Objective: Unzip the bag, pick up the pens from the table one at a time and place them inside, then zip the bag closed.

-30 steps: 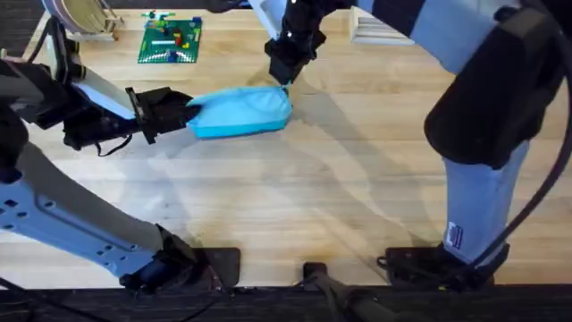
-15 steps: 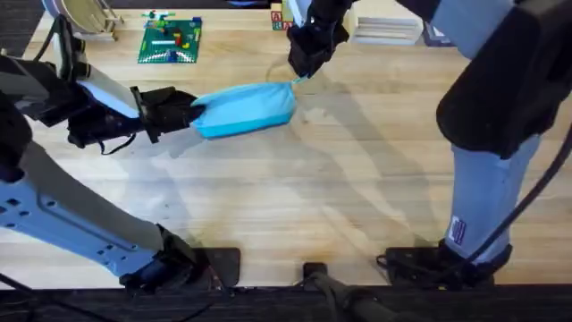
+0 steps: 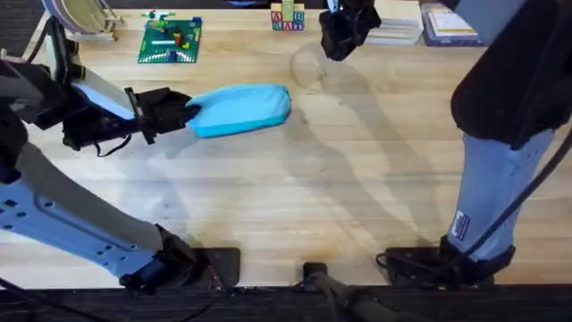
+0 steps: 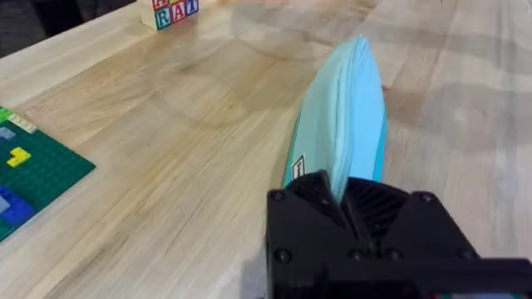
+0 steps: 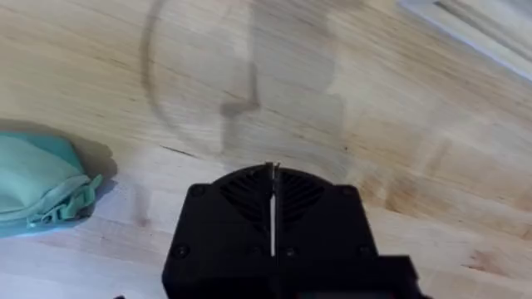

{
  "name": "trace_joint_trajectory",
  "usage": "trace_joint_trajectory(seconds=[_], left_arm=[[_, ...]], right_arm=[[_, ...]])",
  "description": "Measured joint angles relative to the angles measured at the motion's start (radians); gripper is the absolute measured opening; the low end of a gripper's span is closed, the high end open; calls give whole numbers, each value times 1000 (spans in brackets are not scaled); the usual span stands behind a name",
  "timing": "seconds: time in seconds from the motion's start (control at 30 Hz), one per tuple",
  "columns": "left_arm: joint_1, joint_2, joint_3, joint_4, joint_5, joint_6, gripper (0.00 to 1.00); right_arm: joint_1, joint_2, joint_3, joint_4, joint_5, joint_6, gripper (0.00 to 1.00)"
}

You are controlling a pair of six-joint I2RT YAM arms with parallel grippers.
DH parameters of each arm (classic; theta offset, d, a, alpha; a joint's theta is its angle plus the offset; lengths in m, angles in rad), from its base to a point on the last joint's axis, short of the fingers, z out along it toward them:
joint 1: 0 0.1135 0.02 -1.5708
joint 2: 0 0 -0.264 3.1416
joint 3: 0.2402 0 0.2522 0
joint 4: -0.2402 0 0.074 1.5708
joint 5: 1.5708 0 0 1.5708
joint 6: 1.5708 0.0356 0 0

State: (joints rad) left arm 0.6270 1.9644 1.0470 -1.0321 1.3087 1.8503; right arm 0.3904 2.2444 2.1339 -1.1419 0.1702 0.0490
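Observation:
The light-blue bag [image 3: 243,109] stands on the table [image 3: 295,197], left of centre. My left gripper [image 3: 189,114] is shut on the bag's left end; in the left wrist view the bag [image 4: 345,124] runs away from the pinching fingers [image 4: 320,195] with its top seam looking closed. My right gripper [image 3: 340,46] hangs above the far table, to the right of the bag and apart from it. It is shut on nothing, with its fingers [image 5: 249,208] pressed together. The bag's right end and zipper tab [image 5: 65,209] rest on the wood. The pens are out of view.
A green brick baseplate [image 3: 170,41] lies at the back left beside a wire rack [image 3: 82,18]. Letter blocks [image 3: 286,18] and stacked books [image 3: 420,22] stand along the far edge. Open wood stretches in front of and to the right of the bag.
My right gripper has left the bag's right end and moved up and to the right toward the far edge. The bag still stands on its edge, and the left gripper still holds it.

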Motion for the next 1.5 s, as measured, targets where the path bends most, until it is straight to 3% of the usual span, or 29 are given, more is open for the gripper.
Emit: trace_joint_trajectory(seconds=[0.9, 1.27, 1.5], left_arm=[[0, 0, 0, 0, 0, 0, 41], [0, 0, 0, 0, 0, 0, 42], [0, 0, 0, 0, 0, 0, 42]], right_arm=[[17, -12, -2, -4, 10, 0, 33], [61, -249, -1, -59, 10, 0, 32], [96, -322, -1, -131, 10, 0, 34]])
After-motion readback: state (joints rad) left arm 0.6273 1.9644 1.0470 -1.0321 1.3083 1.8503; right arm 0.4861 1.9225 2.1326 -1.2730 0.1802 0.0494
